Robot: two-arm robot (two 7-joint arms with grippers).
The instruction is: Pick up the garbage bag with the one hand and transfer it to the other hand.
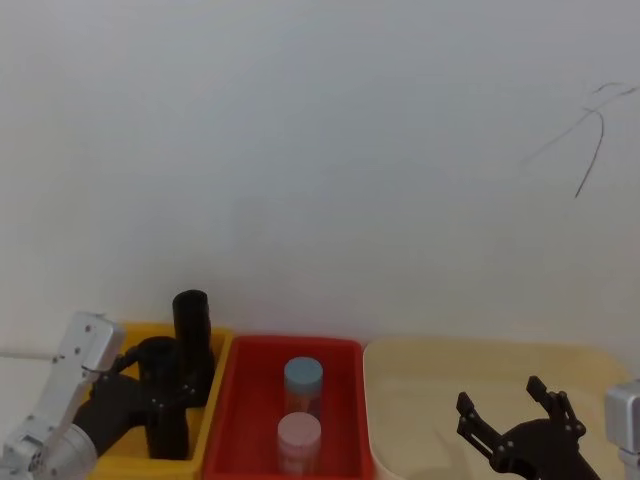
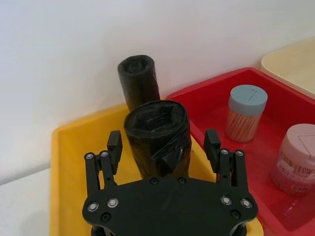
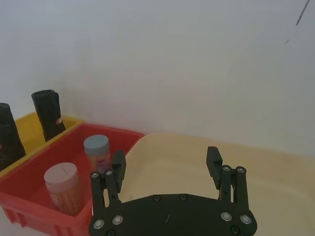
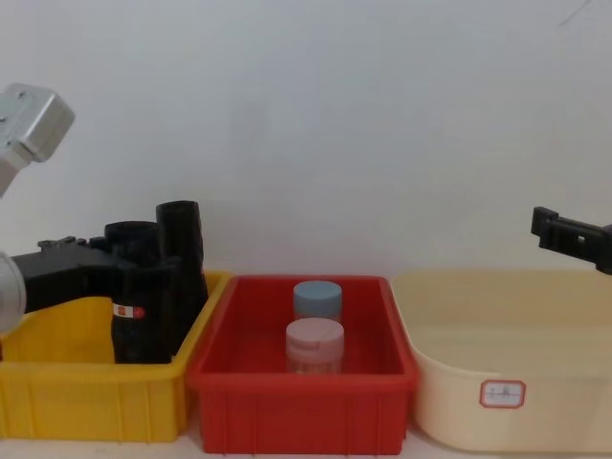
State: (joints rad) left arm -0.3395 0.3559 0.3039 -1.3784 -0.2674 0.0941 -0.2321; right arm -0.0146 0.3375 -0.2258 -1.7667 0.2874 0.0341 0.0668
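White wall behind; garbage bag (image 2: 156, 125) sticker (image 4: 129, 311) red-white, unreadable; tub (image 4: 449, 382) label (image 4: 503, 393) unreadable; left gripper (image 2: 163, 141) level, spread, bag between fingers; right gripper (image 3: 166, 160) spread, tub below.

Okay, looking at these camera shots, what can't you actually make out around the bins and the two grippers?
- Base of the garbage bag: the left gripper covers it in the left wrist view, and the yellow bin wall hides it in the chest view.
- Print on the sticker: too small, chest view.
- The beige tub and its label: text too small to read.
- The right gripper: mostly cut off by the chest view's right edge.
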